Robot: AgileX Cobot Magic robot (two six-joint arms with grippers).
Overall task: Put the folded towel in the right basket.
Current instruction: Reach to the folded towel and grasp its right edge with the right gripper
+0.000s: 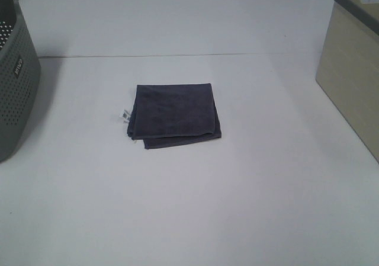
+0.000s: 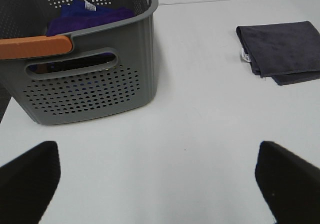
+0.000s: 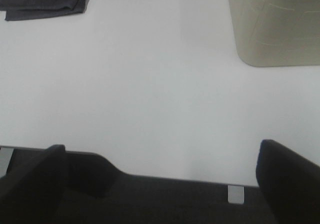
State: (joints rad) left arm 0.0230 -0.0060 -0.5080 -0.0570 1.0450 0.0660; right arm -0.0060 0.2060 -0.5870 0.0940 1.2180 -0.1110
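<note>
A dark grey folded towel point(image 1: 175, 115) with a small white tag lies flat on the white table near the middle. It also shows in the left wrist view point(image 2: 281, 51) and at a corner of the right wrist view point(image 3: 45, 0). The right basket point(image 1: 354, 69) is beige with a grey rim, at the table's right edge; its wall shows in the right wrist view point(image 3: 274, 24). Neither gripper shows in the exterior view. My left gripper point(image 2: 157, 179) is open and empty, far from the towel. My right gripper point(image 3: 160, 179) is open and empty near the table's front edge.
A grey perforated basket point(image 1: 14, 76) stands at the left edge; the left wrist view shows its wall point(image 2: 90, 89), an orange handle point(image 2: 35, 47) and purple cloth point(image 2: 87, 14) inside. The table's dark front edge point(image 3: 150, 194) lies under my right gripper.
</note>
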